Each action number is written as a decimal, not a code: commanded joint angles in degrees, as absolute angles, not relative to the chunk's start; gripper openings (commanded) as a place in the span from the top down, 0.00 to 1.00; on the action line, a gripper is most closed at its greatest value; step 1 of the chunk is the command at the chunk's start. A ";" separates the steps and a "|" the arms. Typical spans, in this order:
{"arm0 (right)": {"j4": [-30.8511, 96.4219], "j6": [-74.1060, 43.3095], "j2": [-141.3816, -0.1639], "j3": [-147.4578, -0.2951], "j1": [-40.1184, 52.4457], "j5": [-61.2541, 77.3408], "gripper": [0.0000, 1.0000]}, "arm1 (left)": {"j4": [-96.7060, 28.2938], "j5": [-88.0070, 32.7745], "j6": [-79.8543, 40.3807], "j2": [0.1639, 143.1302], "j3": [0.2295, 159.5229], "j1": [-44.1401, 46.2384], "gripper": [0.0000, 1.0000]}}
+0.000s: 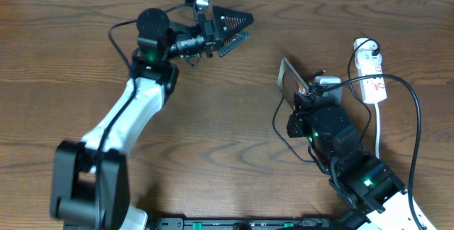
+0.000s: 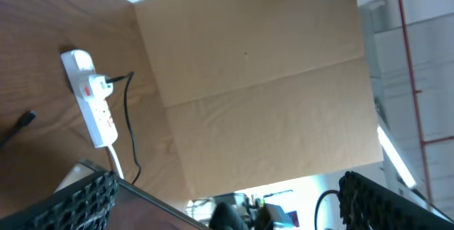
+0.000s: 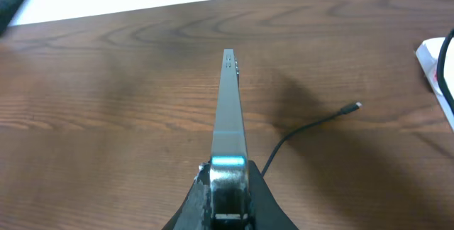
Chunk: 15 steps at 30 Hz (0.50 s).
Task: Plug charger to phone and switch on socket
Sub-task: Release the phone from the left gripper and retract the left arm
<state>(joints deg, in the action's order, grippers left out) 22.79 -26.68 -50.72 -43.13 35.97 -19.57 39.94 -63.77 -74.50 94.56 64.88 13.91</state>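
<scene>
Phone (image 3: 228, 109) is held on its thin edge, clamped in the right claw (image 3: 228, 173), a little right of the middle of the table (image 1: 213, 116). It should be held steady while the charger tip (image 3: 352, 107) lying beside it is lined up straight. The left claw (image 1: 236, 31) is spread apart by the far edge. The power strip (image 1: 370, 70) is near the far right corner; thin cable (image 1: 275, 125) is looped by the right arm (image 1: 333, 134).

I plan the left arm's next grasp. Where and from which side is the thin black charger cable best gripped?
Probably grip the thin black charger cable just behind its small plug tip, from above, closing across it: that end lies flat and free on the brown wooden table.
</scene>
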 commanded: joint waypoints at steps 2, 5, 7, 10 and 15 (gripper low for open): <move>22.17 -28.51 -49.58 -44.99 36.32 -20.80 0.99 | 28.18 -58.81 -62.33 87.88 65.52 13.67 0.00; 22.63 -28.71 -48.93 -45.01 36.32 -20.21 0.99 | 13.13 -51.55 -53.28 82.56 65.52 13.67 0.00; 23.16 -28.71 -48.27 -44.99 36.32 -19.70 0.99 | 1.89 -44.14 -47.22 78.22 65.52 13.67 0.00; 23.70 -28.91 -47.37 -44.99 36.32 -18.92 0.99 | -9.89 -35.03 -41.63 72.55 65.52 13.67 0.00; 27.57 -38.24 -46.76 -44.97 36.32 -17.23 0.99 | -24.88 -22.17 -36.38 63.81 65.52 13.67 0.00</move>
